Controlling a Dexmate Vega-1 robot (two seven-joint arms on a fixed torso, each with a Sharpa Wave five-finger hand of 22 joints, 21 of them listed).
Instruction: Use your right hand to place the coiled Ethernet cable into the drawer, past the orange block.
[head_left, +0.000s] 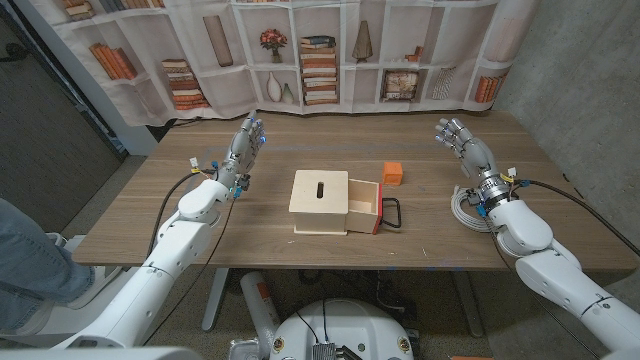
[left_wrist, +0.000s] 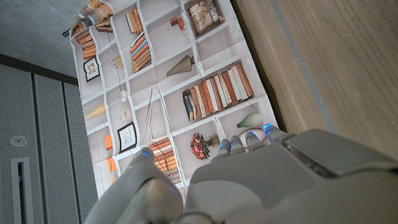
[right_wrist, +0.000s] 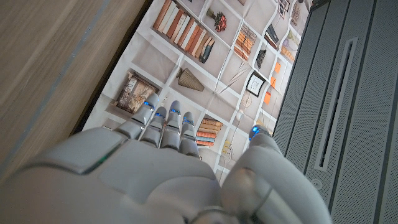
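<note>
A wooden desk holds a small wooden box at its middle, its drawer pulled open to the right. An orange block sits just beyond the drawer. The coiled Ethernet cable lies near the right edge, beside the right wrist, nearer than the right robot hand, which is released, fingers spread. The left robot hand is also released, holding nothing.

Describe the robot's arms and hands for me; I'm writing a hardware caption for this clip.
Both arms have smooth white rounded shells, with a black cable running along each forearm. The left hand and right hand are silver-grey, with small blue lights on the fingers. Near each wrist sits a silver joint with small coloured wires and connectors. The back of each hand carries a flat grey plate.
</note>
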